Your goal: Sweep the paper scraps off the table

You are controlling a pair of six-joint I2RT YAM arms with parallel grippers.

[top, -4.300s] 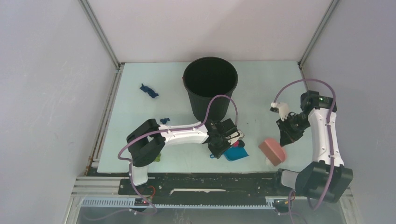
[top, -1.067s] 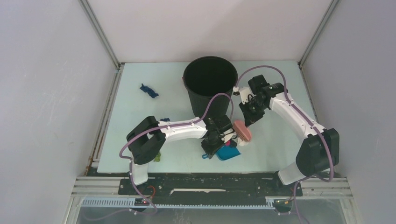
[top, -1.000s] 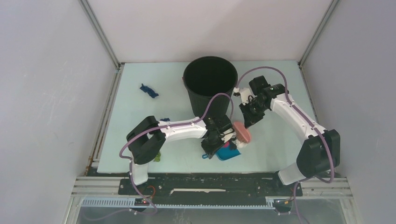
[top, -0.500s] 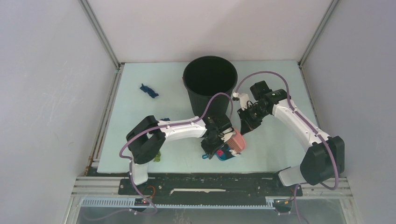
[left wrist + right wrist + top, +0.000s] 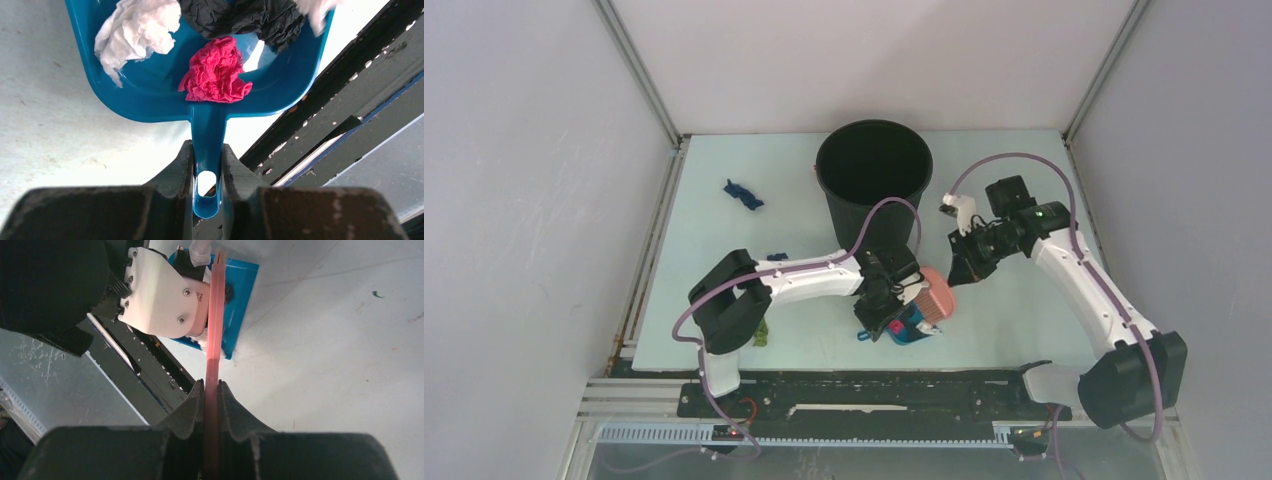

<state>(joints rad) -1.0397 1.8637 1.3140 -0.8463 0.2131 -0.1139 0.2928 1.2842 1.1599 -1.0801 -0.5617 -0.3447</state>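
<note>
White, black and red scraps (image 5: 216,72) are held in the dustpan (image 5: 150,100), its handle pinched by the left gripper (image 5: 207,162). The brush (image 5: 216,315) is clamped by the right gripper (image 5: 211,390) at the pan's mouth. Blue and green scraps (image 5: 742,193) are seen on the table (image 5: 714,230) leftward, nearer the left arm.

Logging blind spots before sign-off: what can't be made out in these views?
Top external: the black bin is too dark inside to show contents.
Top external: the dustpan lies mostly under the pink brush and left gripper.
Top external: the green scrap is partly behind the left arm.
Left wrist: the frame's top edge cuts off the pan's front and the black scrap.
Right wrist: brush bristles unseen; only its edge-on handle shows in the right gripper.
</note>
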